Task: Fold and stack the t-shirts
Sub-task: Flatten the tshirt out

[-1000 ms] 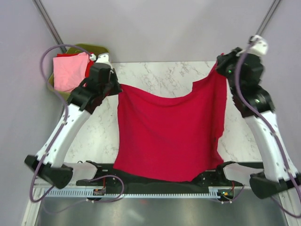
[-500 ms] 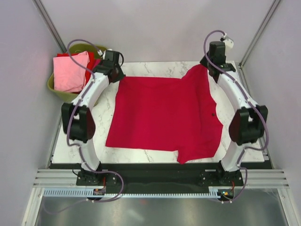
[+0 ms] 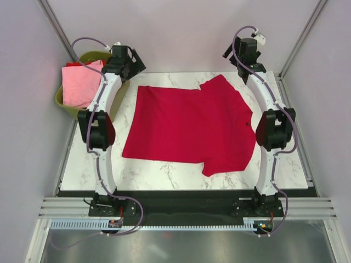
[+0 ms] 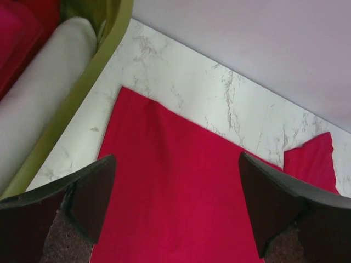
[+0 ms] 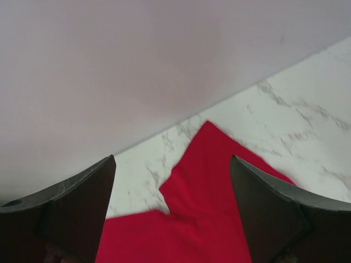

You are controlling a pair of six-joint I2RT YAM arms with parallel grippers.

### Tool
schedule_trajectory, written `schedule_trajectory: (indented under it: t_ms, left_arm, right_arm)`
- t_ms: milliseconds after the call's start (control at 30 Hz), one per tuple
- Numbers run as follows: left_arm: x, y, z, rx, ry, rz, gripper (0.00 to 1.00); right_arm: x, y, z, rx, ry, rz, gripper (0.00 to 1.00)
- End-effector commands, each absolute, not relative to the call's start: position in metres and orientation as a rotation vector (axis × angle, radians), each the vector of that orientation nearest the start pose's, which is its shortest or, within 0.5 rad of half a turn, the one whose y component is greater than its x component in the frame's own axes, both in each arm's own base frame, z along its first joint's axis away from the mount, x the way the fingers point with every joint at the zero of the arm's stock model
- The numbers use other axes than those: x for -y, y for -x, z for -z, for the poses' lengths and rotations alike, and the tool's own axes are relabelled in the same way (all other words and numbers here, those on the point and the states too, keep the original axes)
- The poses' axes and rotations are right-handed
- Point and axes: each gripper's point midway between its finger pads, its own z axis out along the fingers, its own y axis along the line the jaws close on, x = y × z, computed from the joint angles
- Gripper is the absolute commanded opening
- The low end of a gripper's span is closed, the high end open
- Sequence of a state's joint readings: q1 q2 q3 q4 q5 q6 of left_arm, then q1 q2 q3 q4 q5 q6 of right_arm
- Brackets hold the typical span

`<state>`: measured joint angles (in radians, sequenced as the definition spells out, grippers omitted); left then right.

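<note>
A crimson red t-shirt [image 3: 186, 129] lies spread flat on the marble table [image 3: 164, 175], with a small dark neck label [image 3: 248, 125] at its right edge. One sleeve [image 3: 216, 85] points to the far edge, the other [image 3: 222, 166] to the near edge. My left gripper [image 3: 131, 61] hangs open above the shirt's far left corner [image 4: 129, 101], holding nothing. My right gripper [image 3: 231, 53] is open above the far sleeve [image 5: 214, 159], also holding nothing. A light pink t-shirt [image 3: 81, 82] and more red cloth [image 3: 71, 64] lie in the basket.
The olive-green basket [image 3: 64, 107] stands on the table's far left corner, its rim [image 4: 82, 93] close to my left gripper. Grey walls enclose the table at the back and sides. Both arm bases sit on the black rail [image 3: 181, 205] at the near edge.
The shirt hung stretched between both shut grippers, then was laid down on the table. Both grippers have opened and let go of it, and now stand above its far edge.
</note>
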<state>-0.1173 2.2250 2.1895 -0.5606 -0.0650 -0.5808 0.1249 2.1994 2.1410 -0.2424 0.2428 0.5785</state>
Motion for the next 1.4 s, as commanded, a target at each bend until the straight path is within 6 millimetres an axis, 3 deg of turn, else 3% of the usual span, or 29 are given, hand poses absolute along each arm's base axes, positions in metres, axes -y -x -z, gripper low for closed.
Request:
schedule_trajectory:
  t_ms: [0, 33, 67, 100, 133, 167, 200, 233, 267, 300, 333, 367, 433, 467, 500, 533, 567, 600, 633, 667, 867, 1033, 1100, 1233, 1367]
  left_arm:
    - [0.091, -0.569, -0.281, -2.027, 0.457, 0.388, 1.0]
    - [0.092, -0.555, -0.26, -2.085, 0.451, 0.371, 1.0]
    - [0.094, -0.545, -0.259, -2.1, 0.443, 0.375, 1.0]
    - [0.096, -0.534, -0.261, -2.107, 0.425, 0.38, 0.99]
    - [0.099, -0.513, -0.255, -2.137, 0.415, 0.383, 0.98]
    - [0.1, -0.495, -0.274, -2.106, 0.395, 0.395, 0.97]
    - [0.101, -0.489, -0.252, -2.154, 0.403, 0.378, 0.97]
    - [0.104, -0.463, -0.247, -2.174, 0.393, 0.373, 0.96]
    - [0.104, -0.451, -0.244, -2.171, 0.409, 0.36, 0.96]
    - [0.103, -0.436, -0.237, -2.186, 0.417, 0.353, 0.96]
    - [0.102, -0.409, -0.229, -2.183, 0.418, 0.359, 0.96]
    - [0.102, -0.396, -0.222, -2.184, 0.424, 0.373, 0.96]
    - [0.102, -0.364, -0.207, -2.157, 0.452, 0.446, 0.96]
    - [0.103, -0.353, -0.202, -2.156, 0.453, 0.469, 0.96]
    - [0.102, -0.343, -0.195, -2.16, 0.465, 0.481, 0.96]
    - [0.098, -0.329, -0.172, -2.197, 0.491, 0.461, 0.96]
    - [0.096, -0.319, -0.175, -2.174, 0.495, 0.472, 0.96]
    - [0.094, -0.313, -0.168, -2.178, 0.514, 0.469, 0.96]
    - [0.09, -0.302, -0.15, -2.206, 0.539, 0.449, 0.95]
    - [0.088, -0.298, -0.145, -2.208, 0.559, 0.449, 0.96]
    - [0.089, -0.273, -0.113, -2.259, 0.626, 0.484, 0.94]
    - [0.083, -0.264, -0.094, -2.279, 0.696, 0.448, 0.88]
    - [0.082, -0.264, -0.092, -2.278, 0.721, 0.447, 0.87]
    - [0.08, -0.266, -0.093, -2.258, 0.758, 0.441, 0.84]
    - [0.076, -0.269, -0.094, -2.241, 0.775, 0.415, 0.84]
  right_arm:
    - [-0.059, -0.604, -0.295, -1.766, -0.585, -0.296, 0.92]
    - [-0.058, -0.587, -0.312, -1.748, -0.585, -0.313, 0.89]
    - [-0.057, -0.573, -0.279, -1.819, -0.605, -0.299, 0.88]
    - [-0.058, -0.561, -0.272, -1.838, -0.614, -0.304, 0.86]
    - [-0.056, -0.543, -0.286, -1.818, -0.622, -0.318, 0.8]
    - [-0.053, -0.519, -0.271, -1.851, -0.657, -0.315, 0.75]
    - [-0.051, -0.512, -0.245, -1.903, -0.686, -0.294, 0.75]
    - [-0.049, -0.495, -0.255, -1.886, -0.695, -0.301, 0.7]
    - [-0.045, -0.471, -0.243, -1.915, -0.73, -0.291, 0.66]
    - [-0.043, -0.462, -0.219, -1.968, -0.754, -0.261, 0.66]
    - [-0.04, -0.446, -0.228, -1.947, -0.764, -0.263, 0.66]
    - [-0.034, -0.427, -0.203, -1.991, -0.792, -0.215, 0.66]
    - [-0.025, -0.4, -0.2, -1.984, -0.828, -0.184, 0.64]
    - [-0.017, -0.383, -0.178, -2.013, -0.854, -0.123, 0.63]
    - [-0.012, -0.371, -0.179, -2.0, -0.868, -0.107, 0.6]
    - [-0.009, -0.363, -0.172, -2.008, -0.873, -0.087, 0.57]
    - [-0.005, -0.351, -0.155, -2.035, -0.887, -0.051, 0.55]
    - [-0.002, -0.344, -0.153, -2.029, -0.897, -0.037, 0.49]
    - [-0.001, -0.338, -0.146, -2.042, -0.897, -0.027, 0.47]
    - [-0.001, -0.329, -0.133, -2.071, -0.903, -0.018, 0.45]
    - [-0.004, -0.292, -0.092, -2.186, -0.923, -0.008, 0.42]
    - [0.002, -0.275, -0.063, -2.245, -0.94, 0.061, 0.39]
    - [0.001, -0.272, -0.051, -2.288, -0.945, 0.084, 0.31]
    - [-0.004, -0.275, -0.039, -2.319, -0.957, 0.072, 0.03]
    - [-0.003, -0.282, -0.031, -2.308, -0.983, 0.076, 0.0]
